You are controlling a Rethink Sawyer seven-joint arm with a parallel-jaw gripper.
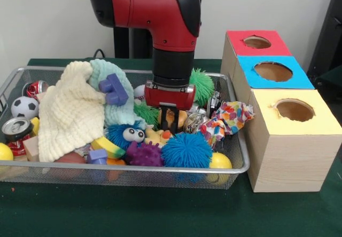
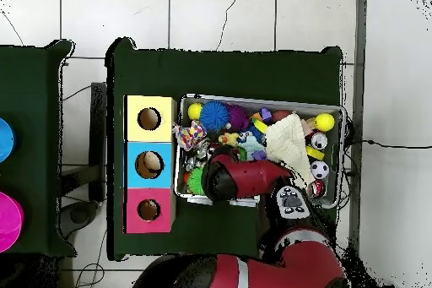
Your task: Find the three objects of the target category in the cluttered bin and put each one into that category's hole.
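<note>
The wire mesh bin [image 1: 133, 168] is full of toys; it also shows in the overhead view [image 2: 261, 99]. My gripper [image 1: 170, 127] reaches down into the bin's middle, and its fingers [image 1: 163, 120] look partly open at a small tan-orange toy figure [image 1: 180, 118] low among the clutter. A second yellow-orange figure [image 1: 155, 136] lies just in front of it. I see no striped figure. The red-surround hole [image 1: 257, 42] is at the far end of the wooden box [image 1: 288, 157], right of the bin. In the overhead view the arm [image 2: 240, 176] hides the gripper, and the red hole [image 2: 148, 209] lies left of it.
A cream knitted cloth [image 1: 69, 111] and a purple block [image 1: 114, 89] sit left of the gripper. A blue spiky ball [image 1: 186, 150], a green fuzzy ball [image 1: 202, 85] and a crumpled coloured cloth [image 1: 228, 118] crowd it. The blue-surround hole [image 1: 273, 71] and yellow-surround hole [image 1: 294, 109] are nearer.
</note>
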